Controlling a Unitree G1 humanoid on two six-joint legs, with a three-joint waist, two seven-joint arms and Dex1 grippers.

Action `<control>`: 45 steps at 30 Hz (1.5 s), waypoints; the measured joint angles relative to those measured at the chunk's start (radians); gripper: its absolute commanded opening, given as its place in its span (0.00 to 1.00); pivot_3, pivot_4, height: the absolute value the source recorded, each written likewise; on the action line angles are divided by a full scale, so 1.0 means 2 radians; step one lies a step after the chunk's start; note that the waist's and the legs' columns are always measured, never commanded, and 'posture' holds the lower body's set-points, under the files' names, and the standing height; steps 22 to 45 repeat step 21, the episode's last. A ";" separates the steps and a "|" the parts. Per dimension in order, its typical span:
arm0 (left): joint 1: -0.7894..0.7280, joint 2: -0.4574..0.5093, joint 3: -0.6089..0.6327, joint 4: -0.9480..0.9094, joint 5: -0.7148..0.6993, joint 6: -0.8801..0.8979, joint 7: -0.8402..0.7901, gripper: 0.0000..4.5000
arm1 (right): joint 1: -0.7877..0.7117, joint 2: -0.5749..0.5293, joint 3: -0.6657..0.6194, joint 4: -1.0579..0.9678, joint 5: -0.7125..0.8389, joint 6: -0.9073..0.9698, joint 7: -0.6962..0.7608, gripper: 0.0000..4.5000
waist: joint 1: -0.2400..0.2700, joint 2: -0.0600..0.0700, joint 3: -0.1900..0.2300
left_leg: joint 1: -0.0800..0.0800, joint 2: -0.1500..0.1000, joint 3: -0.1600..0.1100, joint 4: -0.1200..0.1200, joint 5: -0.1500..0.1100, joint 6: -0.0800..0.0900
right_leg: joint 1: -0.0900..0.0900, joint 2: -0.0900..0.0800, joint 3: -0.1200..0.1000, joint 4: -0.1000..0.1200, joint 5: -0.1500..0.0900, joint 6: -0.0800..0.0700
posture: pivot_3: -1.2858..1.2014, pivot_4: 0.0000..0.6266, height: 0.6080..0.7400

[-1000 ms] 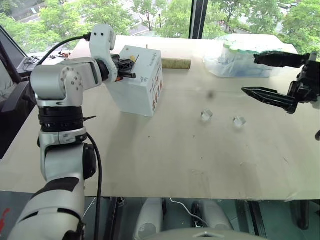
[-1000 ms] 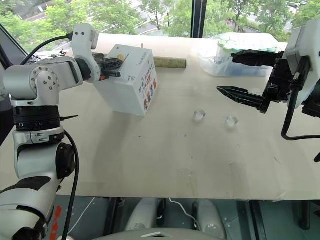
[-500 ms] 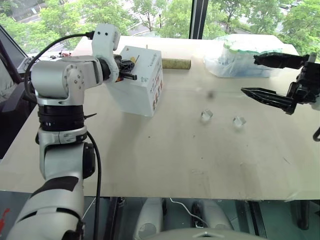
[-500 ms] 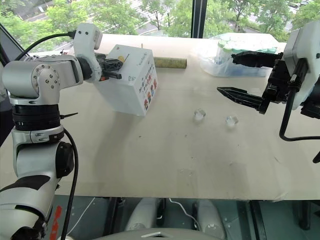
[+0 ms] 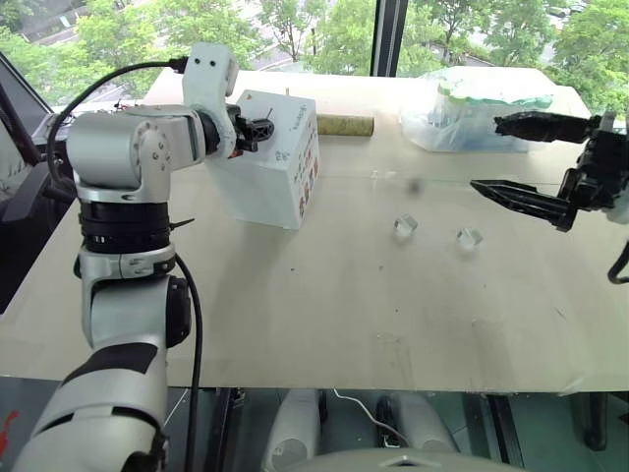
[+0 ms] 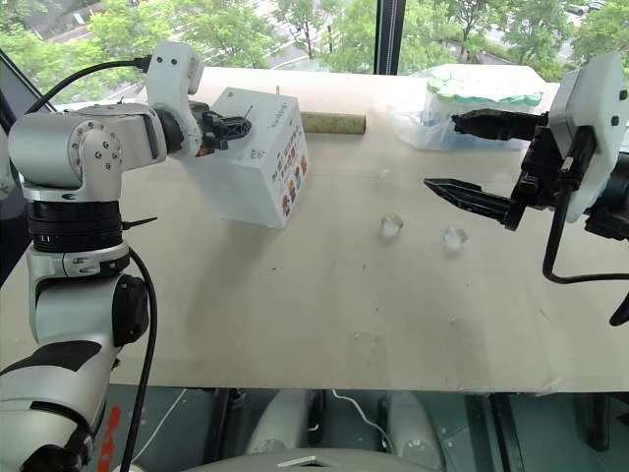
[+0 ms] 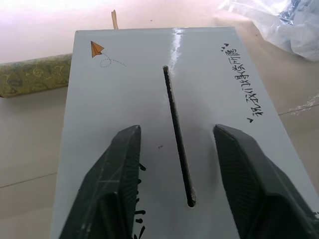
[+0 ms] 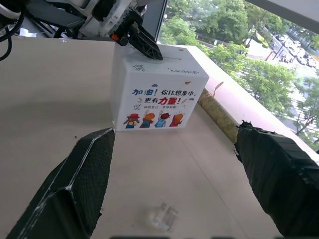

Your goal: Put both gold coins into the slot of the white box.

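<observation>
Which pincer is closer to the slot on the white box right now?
Left. The left pincer hangs just over the white box, one finger either side of the slot. The right pincer hovers open far across the table, near the plastic bag.

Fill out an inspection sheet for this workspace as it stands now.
Surface: pale table, bare across the middle and front.
Job's things: white box standing at the far left of the table, with its slot on top; gold coins: nothing seen.
Clutter: two clear blocks mid-table; cardboard tube behind the box; plastic bag of containers at the far right.
Grippers: left tool open and empty, its fingers astride the slot; right tool wide open and empty, above the table's right side.
Cables: black cable looping off the left arm; another at the right wrist.
Surroundings: window with trees behind.
</observation>
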 measured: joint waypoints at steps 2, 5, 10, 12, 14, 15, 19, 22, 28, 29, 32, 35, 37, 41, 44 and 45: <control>0.000 -0.006 0.030 -0.014 -0.022 0.003 -0.014 0.48 | 0.010 0.005 -0.006 -0.004 0.002 0.001 -0.008 0.94 | 0.000 0.000 0.000 | 0.000 0.000 0.000 0.000 0.000 0.000 | 0.000 0.000 0.000 0.000 0.000 0.000 | 0.52 0.24 1.00; 0.005 -0.009 0.062 -0.050 -0.056 -0.038 -0.053 0.48 | 0.026 0.017 -0.013 -0.016 0.008 0.004 -0.030 0.94 | 0.000 0.000 0.000 | 0.000 0.000 0.000 0.000 0.000 0.000 | 0.000 0.000 0.000 0.000 0.000 0.000 | 0.52 0.24 1.00; 0.128 -0.037 0.086 -0.167 -0.115 -0.142 -0.130 0.48 | 0.111 0.057 -0.022 -0.064 -0.015 0.010 -0.100 0.94 | 0.001 0.000 -0.001 | 0.000 0.000 0.000 0.001 0.000 0.000 | 0.001 -0.001 0.000 0.000 0.000 0.000 | 0.52 0.24 1.00; 0.202 -0.037 0.078 -0.204 -0.125 -0.174 -0.166 0.48 | 0.157 0.073 -0.023 -0.083 -0.024 0.011 -0.117 0.94 | 0.000 0.000 -0.001 | 0.000 0.000 0.001 0.000 0.000 0.000 | 0.000 -0.001 0.000 0.000 0.000 0.000 | 0.52 0.24 1.00; 0.308 -0.028 0.072 -0.254 -0.130 -0.224 -0.211 0.48 | 0.236 0.082 -0.045 -0.123 -0.058 -0.003 -0.121 0.94 | 0.000 0.001 -0.001 | 0.000 0.000 0.001 0.000 0.000 0.000 | 0.000 0.000 0.001 0.000 0.000 0.000 | 0.52 0.24 1.00; 0.317 -0.024 0.072 -0.259 -0.130 -0.227 -0.215 0.48 | 0.243 0.082 -0.050 -0.125 -0.061 -0.003 -0.119 0.94 | 0.000 0.001 -0.001 | 0.000 0.000 0.000 0.000 0.000 0.000 | 0.000 0.000 0.000 0.000 0.000 0.000 | 0.52 0.24 1.00; 0.428 0.007 0.077 -0.295 -0.127 -0.276 -0.250 0.48 | 0.351 0.097 -0.120 -0.130 -0.087 -0.034 -0.088 0.94 | 0.002 0.001 -0.001 | 0.003 0.000 -0.001 0.000 -0.001 0.002 | 0.004 0.000 -0.001 -0.001 0.000 0.000 | 0.52 0.24 1.00; 0.462 0.009 0.080 -0.290 -0.122 -0.294 -0.253 0.48 | 0.405 0.106 -0.152 -0.116 -0.114 -0.063 -0.061 0.94 | 0.003 0.001 -0.001 | 0.003 0.000 -0.002 0.001 -0.001 0.002 | 0.005 0.000 -0.002 -0.001 0.000 0.000 | 0.52 0.24 1.00; 0.462 0.009 0.080 -0.290 -0.122 -0.294 -0.253 0.48 | 0.405 0.106 -0.152 -0.116 -0.114 -0.063 -0.061 0.94 | 0.003 0.001 -0.001 | 0.003 0.000 -0.002 0.001 -0.001 0.002 | 0.005 0.000 -0.002 -0.001 0.000 0.000 | 0.52 0.24 1.00; 0.462 0.009 0.080 -0.290 -0.122 -0.294 -0.253 0.48 | 0.405 0.106 -0.152 -0.116 -0.114 -0.063 -0.061 0.94 | 0.003 0.001 -0.001 | 0.003 0.000 -0.002 0.001 -0.001 0.002 | 0.005 0.000 -0.002 -0.001 0.000 0.000 | 0.52 0.24 1.00; 0.462 0.009 0.080 -0.290 -0.122 -0.294 -0.253 0.48 | 0.405 0.106 -0.152 -0.116 -0.114 -0.063 -0.061 0.94 | 0.003 0.001 -0.001 | 0.003 0.000 -0.002 0.001 -0.001 0.002 | 0.005 0.000 -0.002 -0.001 0.000 0.000 | 0.52 0.24 1.00; 0.462 0.009 0.080 -0.290 -0.122 -0.294 -0.253 0.48 | 0.405 0.106 -0.152 -0.116 -0.114 -0.063 -0.061 0.94 | 0.003 0.001 -0.001 | 0.003 0.000 -0.002 0.001 -0.001 0.002 | 0.005 0.000 -0.002 -0.001 0.000 0.000 | 0.52 0.24 1.00; 0.462 0.009 0.080 -0.290 -0.122 -0.294 -0.253 0.48 | 0.405 0.106 -0.152 -0.116 -0.114 -0.063 -0.061 0.94 | 0.003 0.001 -0.001 | 0.003 0.000 -0.002 0.001 -0.001 0.002 | 0.005 0.000 -0.002 -0.001 0.000 0.000 | 0.52 0.24 1.00; 0.462 0.009 0.080 -0.290 -0.122 -0.294 -0.253 0.48 | 0.405 0.106 -0.152 -0.116 -0.114 -0.063 -0.061 0.94 | 0.003 0.001 -0.001 | 0.003 0.000 -0.002 0.001 -0.001 0.002 | 0.005 0.000 -0.002 -0.001 0.000 0.000 | 0.52 0.24 1.00; 0.462 0.009 0.080 -0.290 -0.122 -0.294 -0.253 0.48 | 0.405 0.106 -0.152 -0.116 -0.114 -0.063 -0.061 0.94 | 0.003 0.001 -0.001 | 0.003 0.000 -0.002 0.001 -0.001 0.002 | 0.005 0.000 -0.002 -0.001 0.000 0.000 | 0.52 0.24 1.00; 0.462 0.009 0.080 -0.290 -0.122 -0.294 -0.253 0.48 | 0.405 0.106 -0.152 -0.116 -0.114 -0.063 -0.061 0.94 | 0.003 0.001 -0.001 | 0.003 0.000 -0.002 0.001 -0.001 0.002 | 0.005 0.000 -0.002 -0.001 0.000 0.000 | 0.52 0.24 1.00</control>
